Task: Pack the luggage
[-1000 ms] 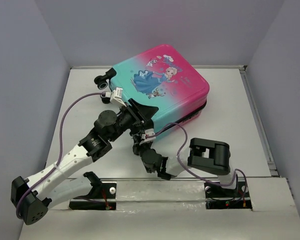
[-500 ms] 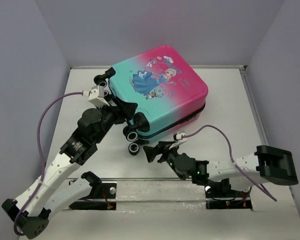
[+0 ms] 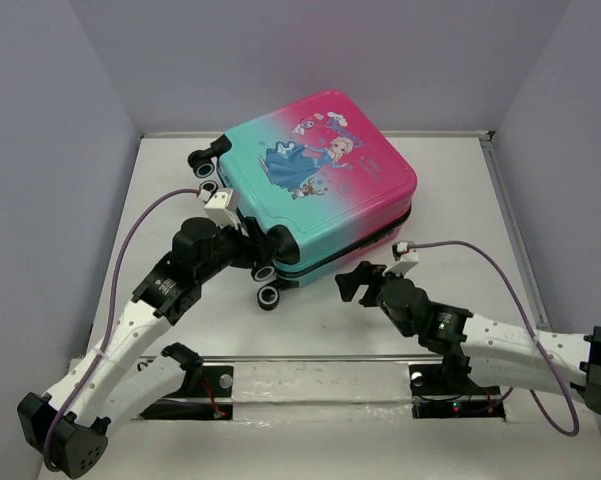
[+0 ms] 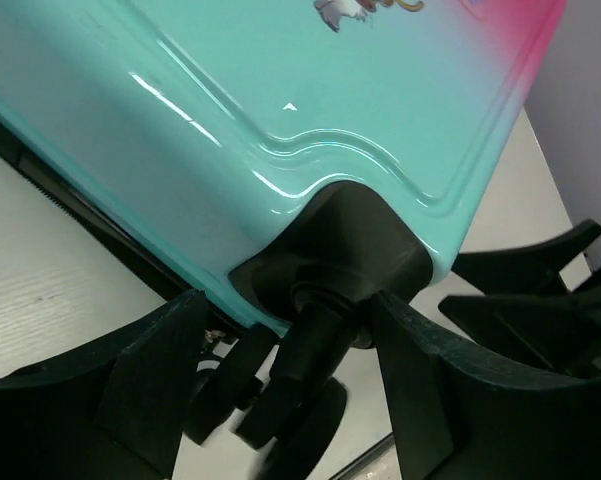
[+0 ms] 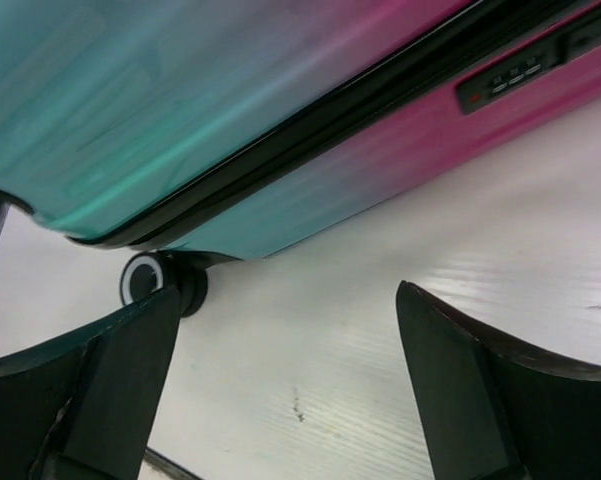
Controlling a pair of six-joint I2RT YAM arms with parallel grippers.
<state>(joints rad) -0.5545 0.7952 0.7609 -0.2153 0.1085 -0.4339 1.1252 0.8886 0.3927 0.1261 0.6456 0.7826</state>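
The luggage (image 3: pixel 320 175) lies flat and closed at the back of the table, pink-to-teal with a cartoon princess on top. My left gripper (image 3: pixel 268 252) is at its near-left corner. In the left wrist view its jaws (image 4: pixel 285 297) stand open on either side of a black caster wheel (image 4: pixel 300 370) below the teal shell (image 4: pixel 280 90). My right gripper (image 3: pixel 358 278) hovers open just in front of the luggage's near side. In its wrist view (image 5: pixel 290 292) only bare table lies between the fingers, and the dark zip seam (image 5: pixel 310 130) runs above.
A small lock panel (image 5: pixel 510 78) sits on the pink side. Another caster (image 5: pixel 145 280) shows near my right gripper's left finger. Two more wheels (image 3: pixel 200 160) stick out at the back left. Grey walls enclose the table; a raised rim (image 3: pixel 500 200) runs along its right.
My left gripper has come down to the near-left caster. My right arm has unfolded and swung right, and its gripper has opened and now faces the luggage's near side.
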